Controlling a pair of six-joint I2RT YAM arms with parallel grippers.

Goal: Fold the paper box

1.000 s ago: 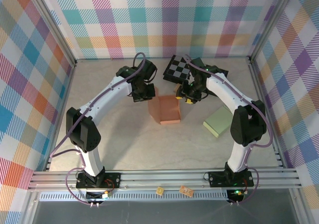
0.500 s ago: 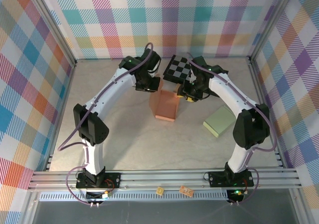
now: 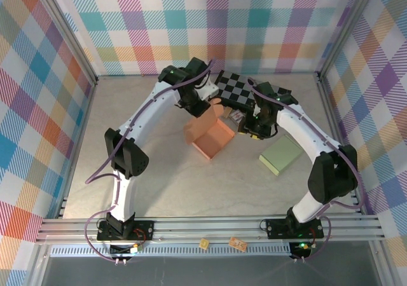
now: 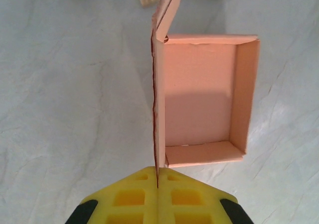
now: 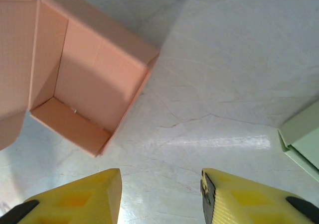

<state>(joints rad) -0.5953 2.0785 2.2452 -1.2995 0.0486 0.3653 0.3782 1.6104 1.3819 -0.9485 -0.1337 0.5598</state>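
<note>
The orange paper box (image 3: pixel 215 138) lies open on the table, its tray (image 4: pixel 199 97) facing up. Its lid flap (image 4: pixel 158 99) stands upright, seen edge-on in the left wrist view. My left gripper (image 4: pixel 157 183) is shut on the edge of that flap, and it hangs over the box's far side (image 3: pixel 210 105). Just right of the box, my right gripper (image 3: pixel 245 123) is open above bare table, apart from the box. The right wrist view has the box (image 5: pixel 94 79) at upper left and nothing between the yellow fingers (image 5: pixel 94 196).
A black-and-white checkered box (image 3: pixel 238 91) lies at the back, close behind both grippers. A flat pale-green box (image 3: pixel 280 154) rests right of the orange one; its corner (image 5: pixel 301 134) is near my right gripper. Metal rails border the table.
My left gripper has swung back and to the right with the flap, lifting the lid and turning the box. The right gripper has drawn back to the right.
</note>
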